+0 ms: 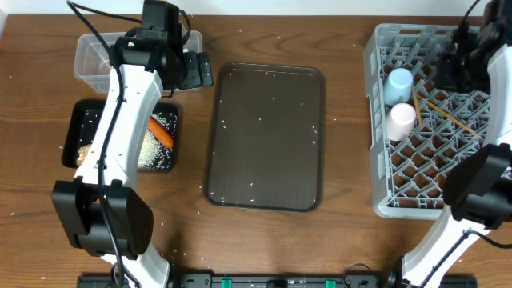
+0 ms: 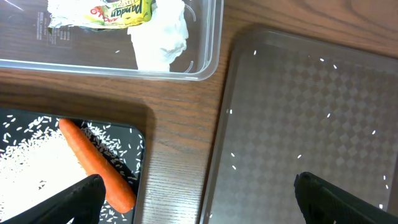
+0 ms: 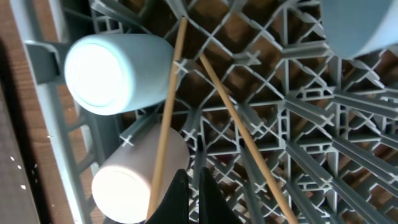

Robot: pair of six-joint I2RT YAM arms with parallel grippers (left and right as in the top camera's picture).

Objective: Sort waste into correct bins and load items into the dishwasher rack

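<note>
Left arm (image 1: 128,104) stretched forward; left end effector (image 2: 198,200) jaws wide apart over desk (image 2: 180,130), between carrot (image 2: 96,165) in black tray (image 1: 80,120) and brown tray (image 1: 268,136). Right end effector (image 3: 194,199) pinched together above rack (image 1: 384,160) holding cups (image 3: 115,71) and chopsticks (image 3: 242,130).

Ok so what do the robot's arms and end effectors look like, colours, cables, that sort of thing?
Both arms are white tubular links between bulky black joint housings. The left arm has a thin black cable looping along it; the right arm is the same build. The left end effector has black blunt-ended fingers; the right end effector has black fingers tapering to narrow points.
</note>
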